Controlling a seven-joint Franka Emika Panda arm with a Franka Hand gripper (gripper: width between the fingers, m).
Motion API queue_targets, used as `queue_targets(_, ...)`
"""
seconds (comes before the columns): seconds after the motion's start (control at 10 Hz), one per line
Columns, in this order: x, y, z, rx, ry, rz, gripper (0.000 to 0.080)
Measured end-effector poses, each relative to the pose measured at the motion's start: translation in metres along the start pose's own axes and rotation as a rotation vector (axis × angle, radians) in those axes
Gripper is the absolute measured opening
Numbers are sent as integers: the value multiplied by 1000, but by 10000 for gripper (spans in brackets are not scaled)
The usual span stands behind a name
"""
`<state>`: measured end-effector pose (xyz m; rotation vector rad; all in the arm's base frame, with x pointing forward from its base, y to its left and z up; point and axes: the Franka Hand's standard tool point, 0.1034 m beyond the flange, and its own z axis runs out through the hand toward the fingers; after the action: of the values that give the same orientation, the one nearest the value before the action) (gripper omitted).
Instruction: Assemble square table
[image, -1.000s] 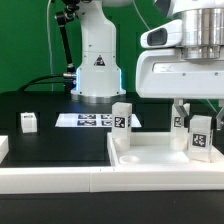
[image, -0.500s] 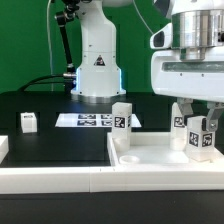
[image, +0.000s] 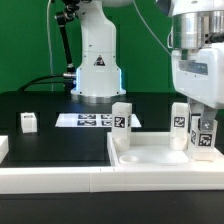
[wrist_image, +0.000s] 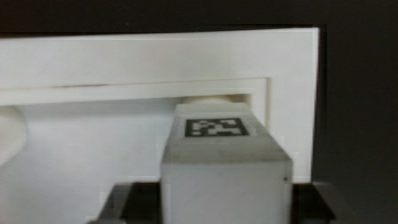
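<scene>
Lower right of the exterior view: hand (image: 203, 128) closed on the held leg (image: 203, 143), upright and low over a corner of the slab (image: 150, 152), inside its rim, likely to seat it. Left leg (image: 121, 118) and rear leg (image: 180, 117) already stand on the slab; loose leg (image: 28, 122) sits apart on the tabletop (image: 60, 148).

Bare slab (image: 150, 153) middle; corner leg (image: 180, 116) perhaps tight beside held leg (image: 202, 138).

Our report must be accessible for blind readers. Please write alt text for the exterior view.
The robot's tool holds a white tagged leg upright at a corner of the square tabletop, at the exterior view's right. A second leg and a third leg stand at its far edge; a fourth leg lies apart on the black table, at the view's left.
</scene>
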<state>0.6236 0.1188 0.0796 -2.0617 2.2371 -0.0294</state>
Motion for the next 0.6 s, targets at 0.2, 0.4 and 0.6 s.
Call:
queue_targets(0.2, 0, 0, 0, 0, -6, 127, 294)
queue_targets(0.4, 0, 0, 0, -1, -8, 159, 370)
queue_targets(0.6, 0, 0, 1, -1, -8, 111, 549)
